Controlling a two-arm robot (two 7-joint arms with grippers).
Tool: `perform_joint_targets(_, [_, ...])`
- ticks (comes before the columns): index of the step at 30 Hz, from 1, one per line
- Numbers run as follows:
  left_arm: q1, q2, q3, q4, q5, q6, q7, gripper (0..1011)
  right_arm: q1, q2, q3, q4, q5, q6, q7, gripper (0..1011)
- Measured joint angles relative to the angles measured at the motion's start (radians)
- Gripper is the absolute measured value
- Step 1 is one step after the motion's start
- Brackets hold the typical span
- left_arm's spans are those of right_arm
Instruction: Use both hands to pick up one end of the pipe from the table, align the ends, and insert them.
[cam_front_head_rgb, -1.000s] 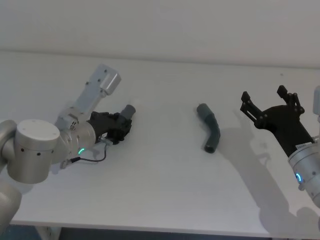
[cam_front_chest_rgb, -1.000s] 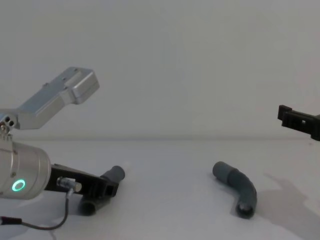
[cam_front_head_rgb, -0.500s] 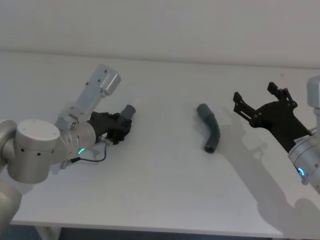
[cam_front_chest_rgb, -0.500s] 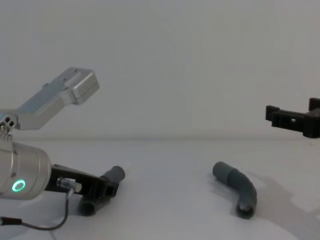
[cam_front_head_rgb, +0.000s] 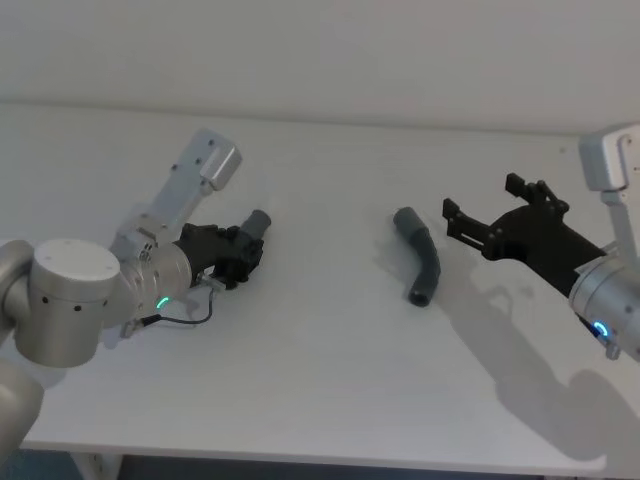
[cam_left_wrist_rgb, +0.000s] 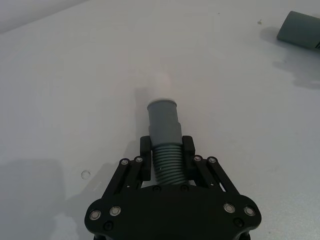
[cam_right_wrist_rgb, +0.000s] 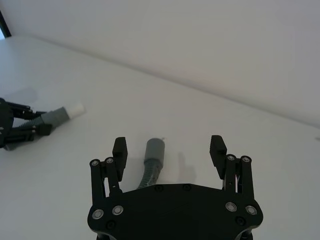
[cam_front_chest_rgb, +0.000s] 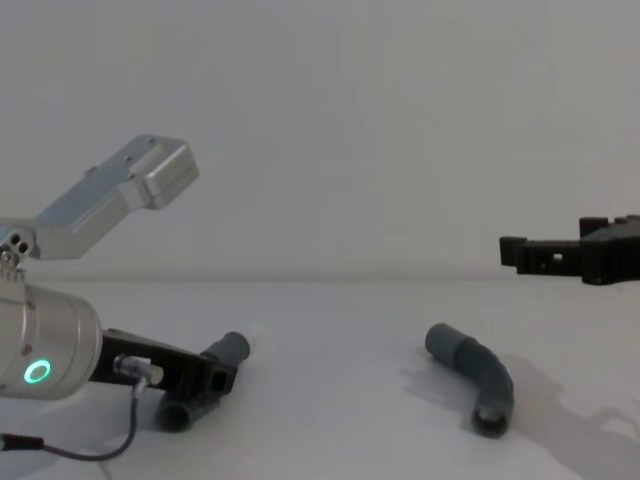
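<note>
My left gripper (cam_front_head_rgb: 243, 252) is shut on the ribbed middle of one pipe piece (cam_front_head_rgb: 258, 222), low at the left of the table (cam_front_head_rgb: 320, 340). In the left wrist view the fingers (cam_left_wrist_rgb: 145, 152) clamp the ribs, with the grey cuff (cam_left_wrist_rgb: 164, 117) sticking out ahead. The second bent pipe piece (cam_front_head_rgb: 420, 256) lies loose mid-table, also seen as a grey hose (cam_front_chest_rgb: 477, 374). My right gripper (cam_front_head_rgb: 481, 197) hangs open above and just right of it, with that piece (cam_right_wrist_rgb: 151, 161) below and left of its spread fingers (cam_right_wrist_rgb: 120, 148).
A plain white wall (cam_front_head_rgb: 320, 50) rises behind the table's far edge. The left arm's silver wrist housing (cam_front_chest_rgb: 125, 195) stands tall over the left side. The table's front edge (cam_front_head_rgb: 300, 458) runs close to the robot.
The right gripper has swung left, a little nearer the loose pipe piece, staying open. The left arm and its held piece have not moved.
</note>
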Motion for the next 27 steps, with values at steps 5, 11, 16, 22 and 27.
perform_joint_targets(5, [0.0, 0.0, 0.0, 0.0, 0.0, 0.0, 0.0, 354, 0.012, -0.008, -0.01, -0.001, -0.003, 0.055, -0.014, 1002])
perform_joint_targets(11, [0.0, 0.0, 0.0, 0.0, 0.0, 0.0, 0.0, 354, 0.024, -0.022, -0.024, 0.001, -0.013, 0.103, -0.033, 1002])
perform_joint_targets(16, [0.0, 0.0, 0.0, 0.0, 0.0, 0.0, 0.0, 354, 0.03, -0.036, -0.037, 0.009, -0.025, 0.141, -0.051, 1002])
perform_joint_targets(22, [0.0, 0.0, 0.0, 0.0, 0.0, 0.0, 0.0, 354, 0.037, -0.051, -0.053, 0.02, -0.043, 0.162, -0.067, 1002])
perform_joint_targets(27, [0.0, 0.0, 0.0, 0.0, 0.0, 0.0, 0.0, 354, 0.043, -0.06, -0.069, 0.032, -0.059, 0.171, -0.074, 1002])
